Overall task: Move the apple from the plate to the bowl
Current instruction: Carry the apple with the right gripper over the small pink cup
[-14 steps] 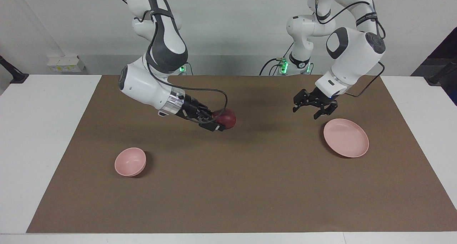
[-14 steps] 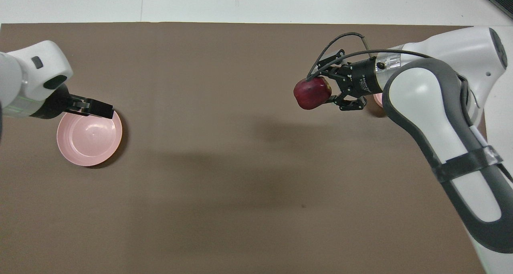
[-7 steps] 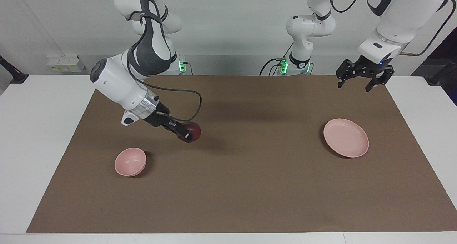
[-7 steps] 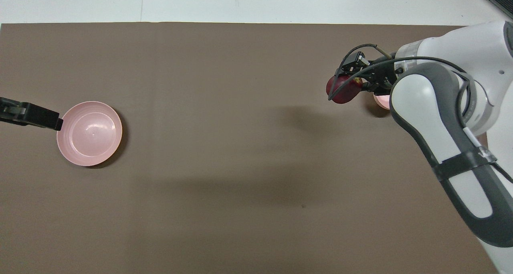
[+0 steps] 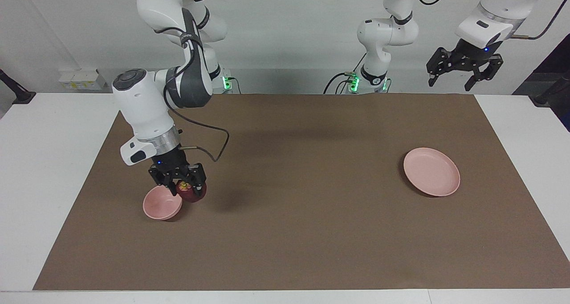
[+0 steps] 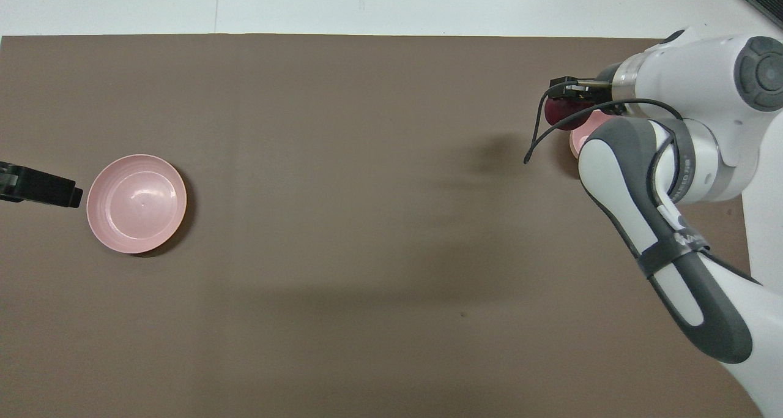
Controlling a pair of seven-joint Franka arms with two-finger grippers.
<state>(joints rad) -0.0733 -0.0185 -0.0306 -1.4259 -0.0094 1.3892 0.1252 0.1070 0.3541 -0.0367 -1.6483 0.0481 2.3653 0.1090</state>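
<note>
My right gripper [image 5: 186, 187] points down at a slant and is shut on the dark red apple [image 5: 194, 194]. It holds the apple well above the mat, right beside the rim of the small pink bowl [image 5: 161, 205], on the bowl's side toward the left arm's end. In the overhead view the apple [image 6: 558, 113] and right gripper [image 6: 569, 97] overlap the bowl [image 6: 588, 138], which my arm mostly hides. The flat pink plate [image 5: 431, 171] lies bare at the left arm's end and shows in the overhead view [image 6: 136, 203]. My left gripper [image 5: 465, 70] is open, empty and raised high, waiting.
A brown mat [image 5: 303, 233] covers the white table [image 5: 49, 170]. My right arm's forearm and cable hang over the mat above the bowl. The left gripper's tip [image 6: 40, 187] shows beside the plate in the overhead view.
My right gripper carried the apple from the mat's middle to the bowl's rim, lowering and turning to point down. My left gripper rose from beside the plate and drew back toward the robots.
</note>
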